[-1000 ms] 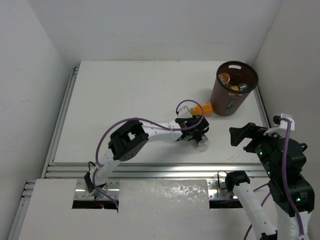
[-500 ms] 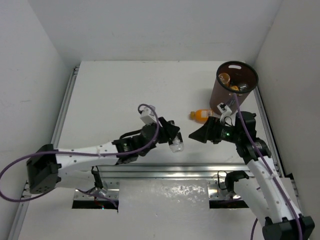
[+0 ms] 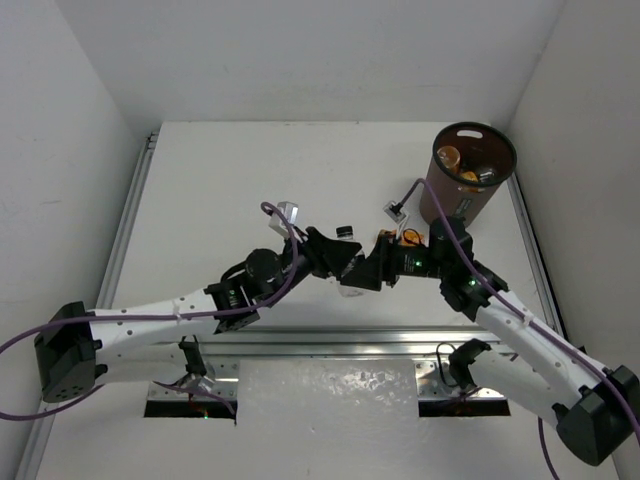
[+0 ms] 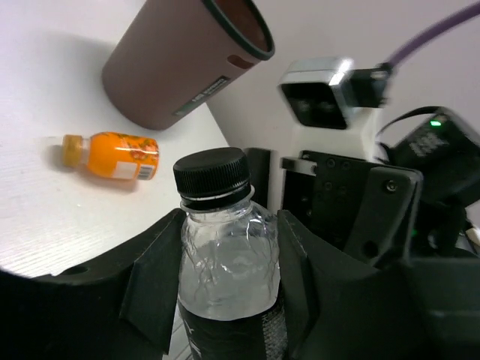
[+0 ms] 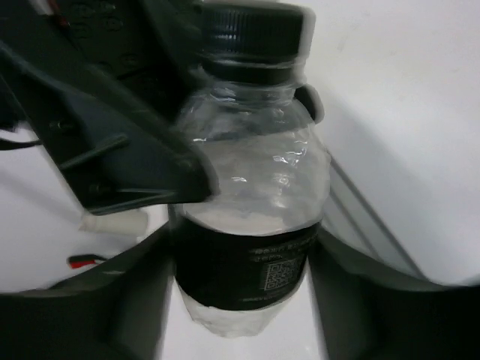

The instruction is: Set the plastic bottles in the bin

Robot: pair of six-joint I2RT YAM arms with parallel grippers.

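Swinging in from near the bin (image 3: 455, 200), right fingers (image 5: 127, 300) now straddle the clear bottle (image 4: 225, 262) the left fingers (image 4: 154, 285) pinch (grip unclear), so handoff's probably starting.

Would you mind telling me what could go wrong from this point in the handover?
1. The left gripper clamps the clear bottle while the fingers of the right gripper flank it; whether they grip yet is unclear. Releasing too early might drop it.
2. Both grippers crowd one small bottle, so their fingers could collide.
3. The orange bottle lies on the table beside the bin, near the right gripper; a swing toward the bin might knock it away.
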